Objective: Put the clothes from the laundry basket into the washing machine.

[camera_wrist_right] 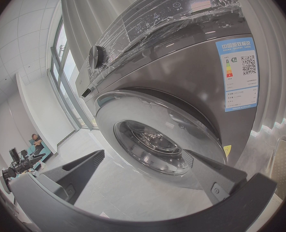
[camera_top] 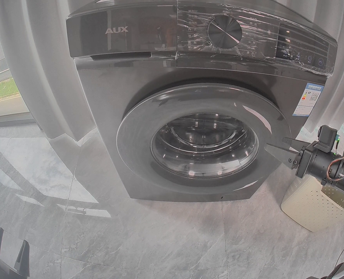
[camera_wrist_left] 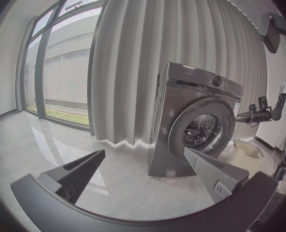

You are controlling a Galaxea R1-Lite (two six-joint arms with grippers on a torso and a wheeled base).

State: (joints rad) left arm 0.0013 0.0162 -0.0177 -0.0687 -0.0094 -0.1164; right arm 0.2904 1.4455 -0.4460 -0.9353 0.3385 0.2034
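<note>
Washing machine (camera_top: 141, 82) stands with its round door (camera_top: 141, 136) shut, the rim just ahead of the right gripper (camera_top: 275, 142), whose jaws are parted and empty. Laundry basket (camera_top: 307, 206) sits on the floor beneath those jaws. Left gripper (camera_top: 12, 236), also spread and empty, hangs well apart.

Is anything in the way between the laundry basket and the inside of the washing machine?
Yes. The round door of the washing machine is shut over the opening. The right gripper sits open by the door's right edge.
</note>
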